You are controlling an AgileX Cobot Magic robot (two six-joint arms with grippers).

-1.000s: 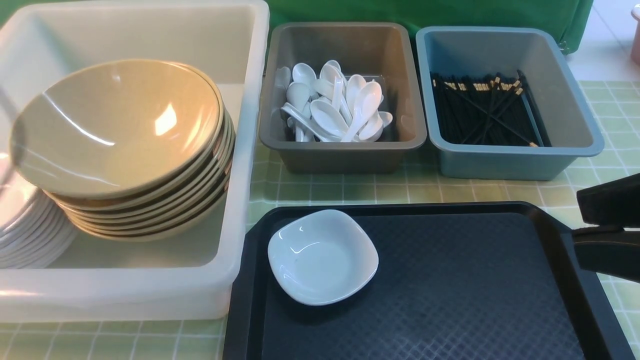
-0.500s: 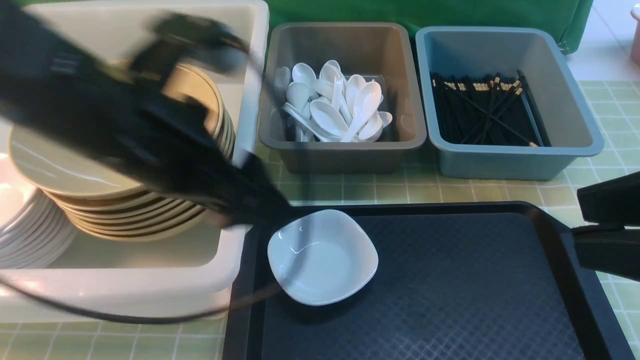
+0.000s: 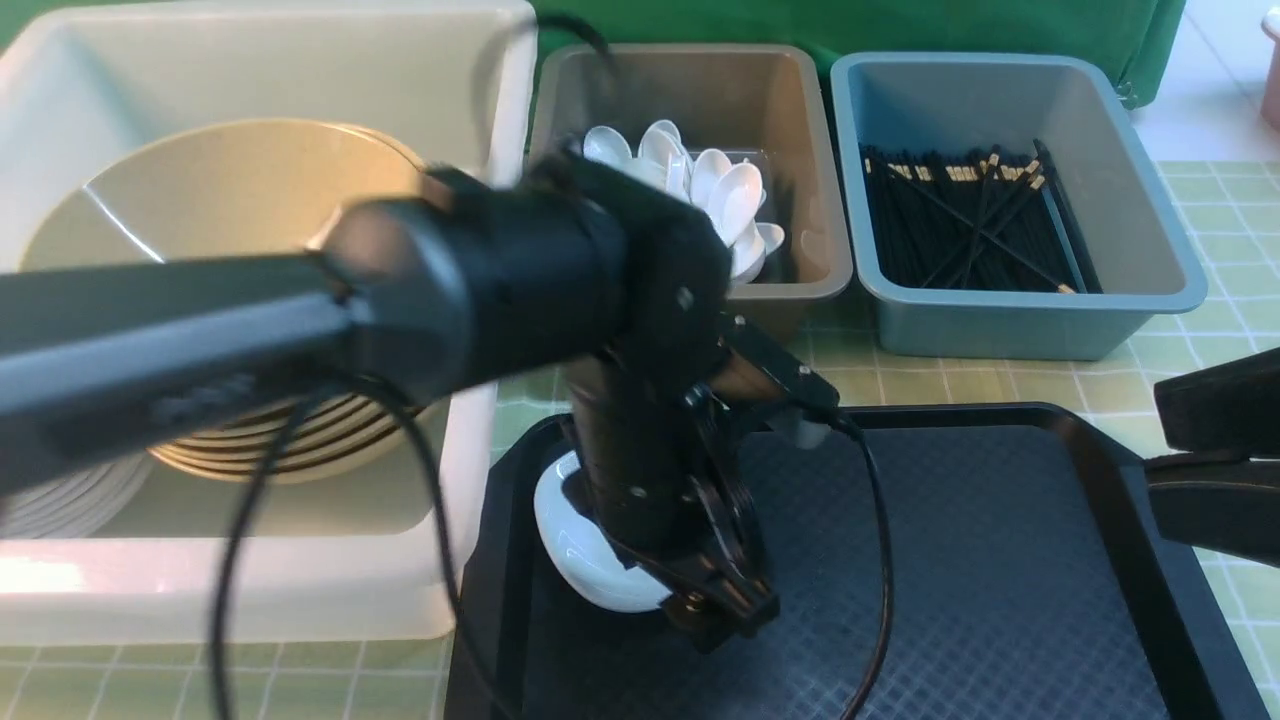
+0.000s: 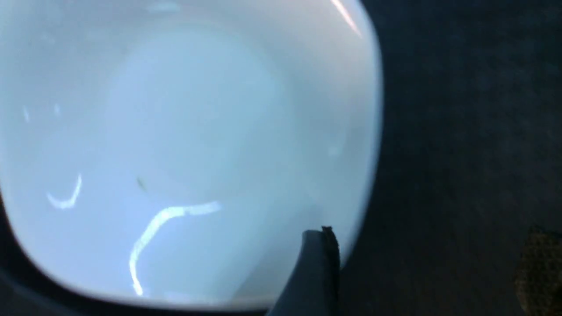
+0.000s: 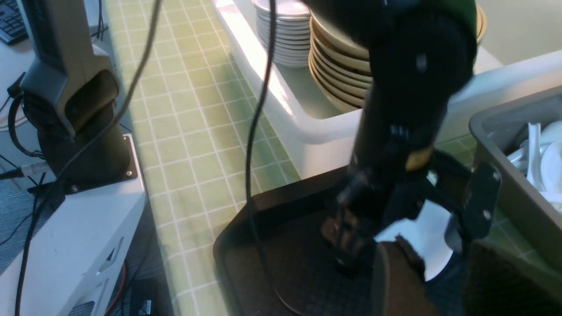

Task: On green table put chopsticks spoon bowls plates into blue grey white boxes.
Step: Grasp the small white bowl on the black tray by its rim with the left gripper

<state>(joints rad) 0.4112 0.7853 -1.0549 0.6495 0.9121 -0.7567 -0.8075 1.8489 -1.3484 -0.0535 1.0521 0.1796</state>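
Observation:
A small white plate (image 3: 575, 560) lies at the far left of the black tray (image 3: 1000, 560). My left gripper (image 3: 720, 600) points down on it, open, astride its rim. In the left wrist view the plate (image 4: 175, 131) fills the frame; one fingertip (image 4: 322, 254) is inside the rim and the other (image 4: 540, 272) over the tray. Tan bowls (image 3: 200, 200) are stacked in the white box (image 3: 250, 590) beside stacked white plates (image 3: 60, 500). Spoons (image 3: 730, 190) fill the grey box (image 3: 800, 285). Chopsticks (image 3: 960, 230) lie in the blue box (image 3: 1040, 335). My right gripper (image 3: 1160, 452) hangs open and empty at the tray's right edge.
The left arm (image 3: 500, 270) stretches across the white box and hides part of the bowls and the grey box. Its cable (image 3: 880, 560) hangs over the tray. The green table (image 3: 1220, 230) shows around the boxes. A robot base (image 5: 83, 145) stands at the table's side.
The left arm has swung from the white box over to the tray and come down onto the white plate. The right gripper has stayed where it was.

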